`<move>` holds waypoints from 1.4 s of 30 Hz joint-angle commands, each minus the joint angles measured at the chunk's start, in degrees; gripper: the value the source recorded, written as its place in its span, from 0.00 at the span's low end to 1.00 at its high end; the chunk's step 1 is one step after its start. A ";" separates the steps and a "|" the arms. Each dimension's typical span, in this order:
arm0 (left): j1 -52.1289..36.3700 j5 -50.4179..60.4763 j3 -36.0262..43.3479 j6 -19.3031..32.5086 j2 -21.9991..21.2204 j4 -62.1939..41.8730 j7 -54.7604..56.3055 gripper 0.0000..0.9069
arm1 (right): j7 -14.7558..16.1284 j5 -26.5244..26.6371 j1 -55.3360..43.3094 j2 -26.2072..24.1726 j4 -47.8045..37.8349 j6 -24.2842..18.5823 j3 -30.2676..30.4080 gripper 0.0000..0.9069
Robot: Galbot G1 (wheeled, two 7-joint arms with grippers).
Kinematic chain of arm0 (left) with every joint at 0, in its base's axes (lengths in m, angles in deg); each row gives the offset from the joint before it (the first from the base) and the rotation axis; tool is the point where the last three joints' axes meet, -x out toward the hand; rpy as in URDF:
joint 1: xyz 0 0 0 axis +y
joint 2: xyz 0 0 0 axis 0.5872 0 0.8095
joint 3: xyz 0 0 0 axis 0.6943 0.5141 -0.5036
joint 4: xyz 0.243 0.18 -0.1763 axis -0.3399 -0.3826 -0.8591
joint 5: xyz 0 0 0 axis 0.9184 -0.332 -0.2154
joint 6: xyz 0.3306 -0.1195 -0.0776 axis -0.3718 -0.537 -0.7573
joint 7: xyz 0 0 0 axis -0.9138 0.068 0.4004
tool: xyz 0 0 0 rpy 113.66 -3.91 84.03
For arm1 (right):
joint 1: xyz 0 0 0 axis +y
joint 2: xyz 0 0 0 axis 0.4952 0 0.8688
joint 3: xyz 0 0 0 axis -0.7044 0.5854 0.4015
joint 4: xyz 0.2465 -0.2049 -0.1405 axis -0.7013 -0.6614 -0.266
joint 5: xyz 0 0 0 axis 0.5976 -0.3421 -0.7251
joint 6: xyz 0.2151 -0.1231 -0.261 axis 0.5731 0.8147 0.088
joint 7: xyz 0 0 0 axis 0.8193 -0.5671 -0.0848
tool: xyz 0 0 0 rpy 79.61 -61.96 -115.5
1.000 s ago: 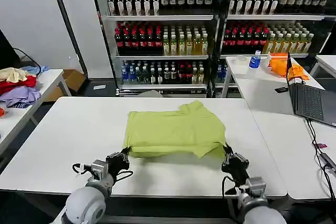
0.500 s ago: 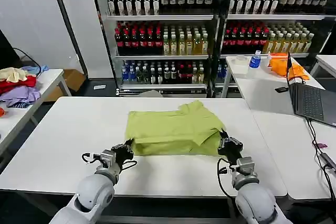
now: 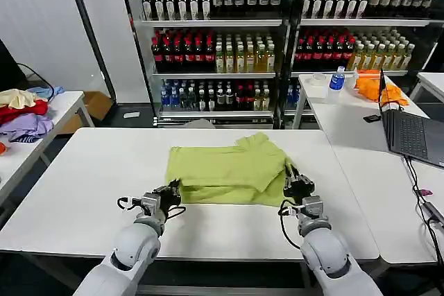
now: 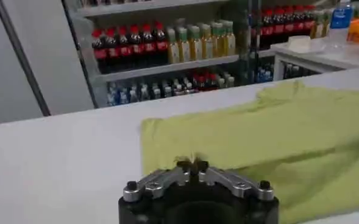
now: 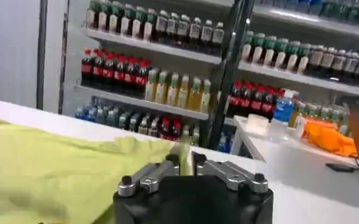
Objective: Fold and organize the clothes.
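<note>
Two open grippers are at the lime T-shirt (image 3: pixel 229 171), which lies mid-table (image 3: pixel 83 178): left gripper (image 3: pixel 168 193) by its near-left corner, right gripper (image 3: pixel 296 184) by its near-right corner. Leave the laid fold and draw both open grippers back to the near edge to keep the crease straight.

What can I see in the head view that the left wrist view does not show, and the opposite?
Only the head view: the right gripper open at the T-shirt's near right edge, the laptop and the garment pile on side tables. Only the left wrist view: the left gripper up close, fingers open. Both: the lime T-shirt on the white table, and the drink shelves behind.
</note>
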 commanded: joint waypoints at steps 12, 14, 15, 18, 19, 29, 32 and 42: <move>4.71 -0.04 -2.61 0.15 -0.45 2.05 0.79 1.00 | -2.30 11.48 8.47 -0.83 4.42 7.77 -7.59 1.00; 4.70 -0.68 -2.73 0.04 -0.48 1.74 0.96 1.00 | -2.46 14.02 8.63 -0.80 4.04 9.31 -7.82 1.00; 4.58 -0.82 -2.67 0.00 -0.54 1.59 0.98 1.00 | -2.53 15.27 8.69 -0.70 3.70 10.10 -7.81 1.00; 3.95 -0.94 -2.40 -0.19 -0.80 0.96 1.00 1.00 | -2.64 16.50 8.32 -0.47 2.38 11.16 -7.00 1.00; 3.79 -1.03 -2.26 -0.26 -0.86 0.77 1.04 1.00 | -2.63 16.70 8.01 -0.37 1.95 11.24 -6.53 1.00; 3.04 -1.52 -1.32 -0.01 -1.19 -0.82 1.00 0.02 | -3.58 18.96 6.42 0.64 0.00 11.16 -4.10 0.00; 3.37 -2.68 -1.17 0.88 -1.21 -0.08 1.26 0.02 | -3.58 19.31 6.52 0.63 0.15 11.12 -3.81 0.00; 3.79 -3.82 -1.24 0.55 -1.20 0.14 1.08 0.02 | -3.50 18.82 6.73 0.72 0.57 10.83 -3.86 0.00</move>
